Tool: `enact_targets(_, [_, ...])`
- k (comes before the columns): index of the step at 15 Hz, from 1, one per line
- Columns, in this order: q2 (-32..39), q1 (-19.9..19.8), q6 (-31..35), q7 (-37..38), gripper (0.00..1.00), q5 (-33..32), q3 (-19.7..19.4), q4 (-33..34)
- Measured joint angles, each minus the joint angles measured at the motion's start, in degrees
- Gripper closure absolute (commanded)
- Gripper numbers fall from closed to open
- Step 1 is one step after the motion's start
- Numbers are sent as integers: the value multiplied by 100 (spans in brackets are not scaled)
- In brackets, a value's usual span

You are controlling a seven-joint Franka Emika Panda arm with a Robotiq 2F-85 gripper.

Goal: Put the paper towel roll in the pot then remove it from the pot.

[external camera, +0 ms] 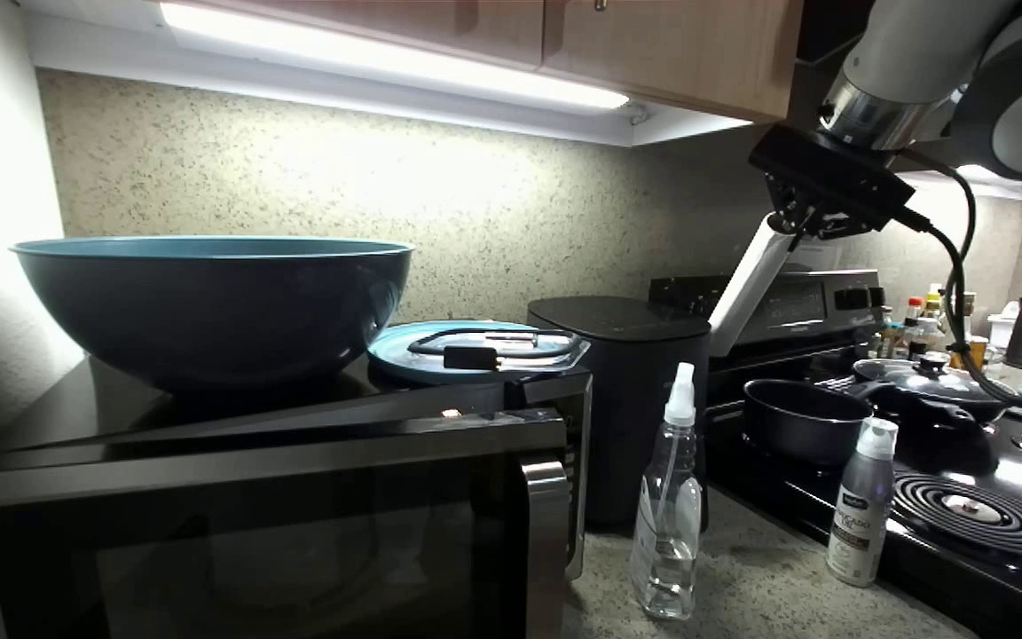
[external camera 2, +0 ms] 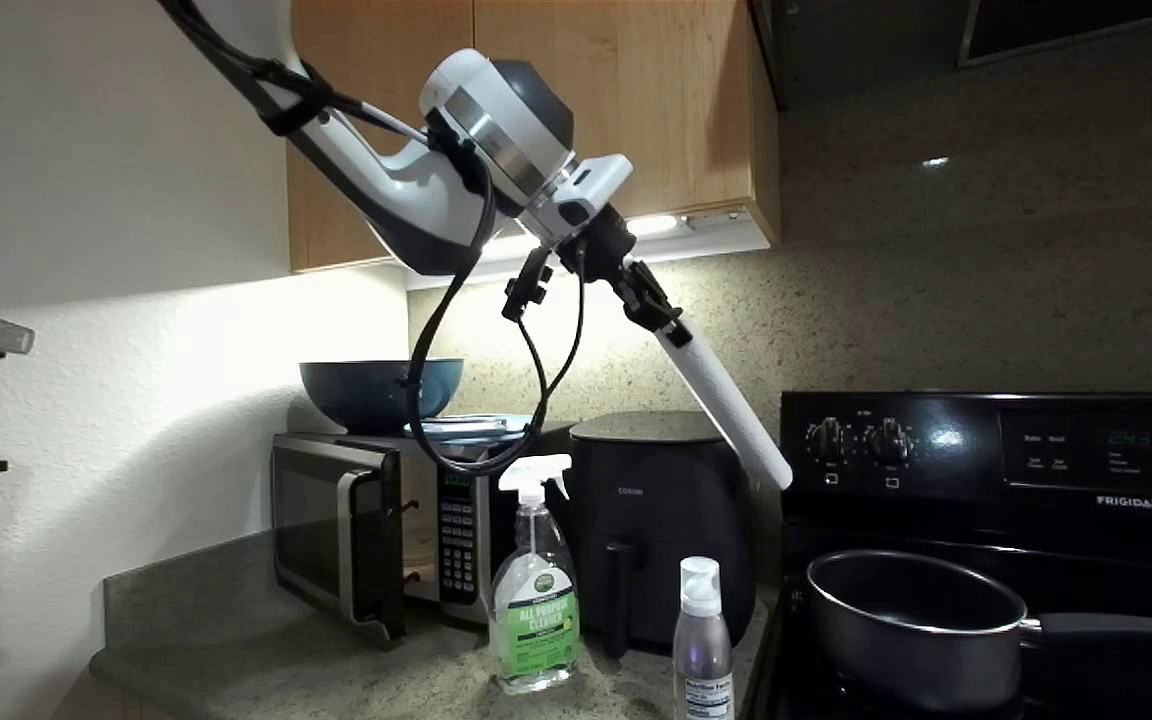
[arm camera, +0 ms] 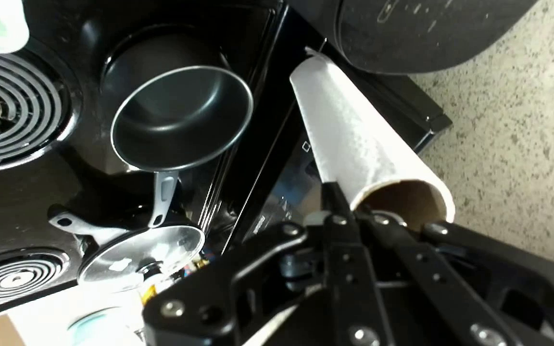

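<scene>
The paper towel roll (external camera: pixel 752 288) is a slim white hollow tube, held tilted in the air. It also shows in an exterior view (external camera 2: pixel 731 410) and the wrist view (arm camera: pixel 354 129). My gripper (arm camera: pixel 349 201) is shut on the wall at its upper end, one finger outside and one inside the hollow. The gripper also shows in both exterior views (external camera: pixel 790 232) (external camera 2: pixel 666 325). The roll's lower end hangs near the stove's back panel, above and apart from the pot. The dark pot (external camera 2: pixel 921 660) sits on the stove, also in view here (external camera: pixel 799 435) (arm camera: pixel 181 154); its visible inside is empty.
A black air fryer (external camera 2: pixel 666 530) stands close beside the roll. A clear spray bottle (external camera: pixel 671 524) and a small oil bottle (external camera: pixel 866 506) stand in front. A lidded pan (external camera: pixel 932 386) is near the pot. A teal bowl (external camera: pixel 209 306) tops the open-doored microwave. Cabinets (external camera 2: pixel 616 110) hang above.
</scene>
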Motion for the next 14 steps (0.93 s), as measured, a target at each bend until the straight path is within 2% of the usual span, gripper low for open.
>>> enact_targets(3, [-129, -55, -5, 666, 100, -453, 27, -122])
enact_targets(14, [-521, -59, -457, 912, 100, -449, -223, -630])
